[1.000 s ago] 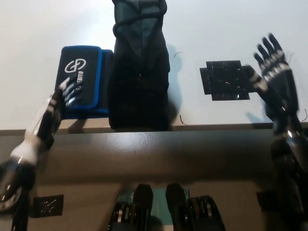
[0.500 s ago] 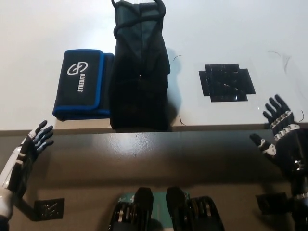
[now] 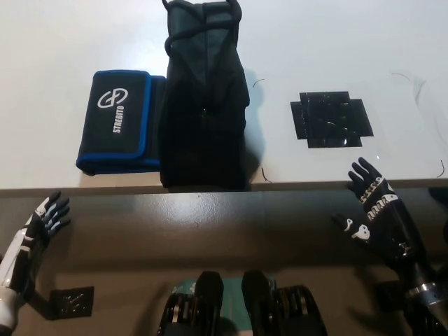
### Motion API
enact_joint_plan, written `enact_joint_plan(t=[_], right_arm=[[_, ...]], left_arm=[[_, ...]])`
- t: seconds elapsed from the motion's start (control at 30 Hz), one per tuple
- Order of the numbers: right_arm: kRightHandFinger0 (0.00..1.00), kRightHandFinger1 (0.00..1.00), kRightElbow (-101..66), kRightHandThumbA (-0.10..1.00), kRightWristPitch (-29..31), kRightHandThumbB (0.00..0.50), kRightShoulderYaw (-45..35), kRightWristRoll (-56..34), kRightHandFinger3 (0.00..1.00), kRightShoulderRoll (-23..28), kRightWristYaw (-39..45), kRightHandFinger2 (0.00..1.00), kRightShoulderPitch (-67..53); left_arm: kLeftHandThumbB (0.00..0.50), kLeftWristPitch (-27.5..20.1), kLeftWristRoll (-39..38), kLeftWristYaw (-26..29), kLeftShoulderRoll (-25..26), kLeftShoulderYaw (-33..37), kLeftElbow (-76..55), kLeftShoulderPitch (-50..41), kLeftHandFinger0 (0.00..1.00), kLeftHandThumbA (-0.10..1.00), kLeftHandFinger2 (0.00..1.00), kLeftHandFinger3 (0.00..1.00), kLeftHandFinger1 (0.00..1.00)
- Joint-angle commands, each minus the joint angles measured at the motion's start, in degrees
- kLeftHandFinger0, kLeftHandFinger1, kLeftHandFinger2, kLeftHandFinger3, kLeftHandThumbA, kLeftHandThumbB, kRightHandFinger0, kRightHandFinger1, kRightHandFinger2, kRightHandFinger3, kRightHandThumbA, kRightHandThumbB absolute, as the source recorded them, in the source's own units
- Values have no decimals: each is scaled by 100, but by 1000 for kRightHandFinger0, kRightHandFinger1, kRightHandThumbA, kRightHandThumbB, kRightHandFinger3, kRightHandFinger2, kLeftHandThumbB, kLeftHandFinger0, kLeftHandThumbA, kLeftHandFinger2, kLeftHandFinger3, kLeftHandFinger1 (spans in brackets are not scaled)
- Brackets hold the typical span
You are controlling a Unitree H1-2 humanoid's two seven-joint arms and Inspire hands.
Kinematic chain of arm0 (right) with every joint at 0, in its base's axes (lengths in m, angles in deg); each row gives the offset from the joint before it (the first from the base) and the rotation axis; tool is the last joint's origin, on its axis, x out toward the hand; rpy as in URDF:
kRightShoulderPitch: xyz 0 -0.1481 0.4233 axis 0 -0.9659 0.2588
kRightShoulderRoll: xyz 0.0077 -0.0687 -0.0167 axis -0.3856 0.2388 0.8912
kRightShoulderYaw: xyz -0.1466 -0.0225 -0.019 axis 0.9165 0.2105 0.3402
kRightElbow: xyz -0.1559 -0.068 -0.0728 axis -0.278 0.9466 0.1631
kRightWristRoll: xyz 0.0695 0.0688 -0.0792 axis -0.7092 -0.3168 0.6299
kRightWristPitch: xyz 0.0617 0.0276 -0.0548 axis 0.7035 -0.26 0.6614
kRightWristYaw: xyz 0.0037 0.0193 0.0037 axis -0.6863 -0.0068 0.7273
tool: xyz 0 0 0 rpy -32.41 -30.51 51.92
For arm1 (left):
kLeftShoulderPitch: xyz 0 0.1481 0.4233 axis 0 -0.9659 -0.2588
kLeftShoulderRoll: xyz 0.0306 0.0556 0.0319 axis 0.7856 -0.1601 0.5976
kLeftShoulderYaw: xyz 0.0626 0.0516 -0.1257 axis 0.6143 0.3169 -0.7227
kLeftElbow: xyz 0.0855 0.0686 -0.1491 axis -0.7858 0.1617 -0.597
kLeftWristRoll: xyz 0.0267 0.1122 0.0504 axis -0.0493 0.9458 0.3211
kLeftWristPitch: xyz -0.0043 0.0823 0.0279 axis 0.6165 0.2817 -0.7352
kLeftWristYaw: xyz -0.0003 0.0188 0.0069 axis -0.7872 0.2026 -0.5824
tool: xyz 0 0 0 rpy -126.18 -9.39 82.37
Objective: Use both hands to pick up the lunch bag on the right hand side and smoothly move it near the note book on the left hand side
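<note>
Both hands have been drawn back to the table edge, left hand (image 3: 38,224) and right hand (image 3: 374,210) spread empty; lunch bag (image 3: 203,98), released upright beside notebook (image 3: 119,120), could be toppled by a careless return.

Single head view, aimed steeply down from above. Looks across the near edge of the white counter (image 3: 63,42), which fills the upper half of the frame. Close enough to crop the top of the lunch bag (image 3: 203,98) at the upper border. Lower half taken up by darker ground before the counter.
</note>
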Motion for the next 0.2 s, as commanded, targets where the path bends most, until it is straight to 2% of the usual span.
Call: enact_joint_plan(t=[0.0,0.17], right_arm=[[1000,1000,24,1000,49,240,20,-106,1000,58,317,1000,264],[1000,1000,128,1000,31,220,-25,-203,1000,36,392,1000,325]], left_arm=[[213,-283,23,97,74,-16,66,156,1000,1000,1000,1000,1000],[211,-257,27,74,108,-4,117,154,1000,1000,1000,1000,1000]])
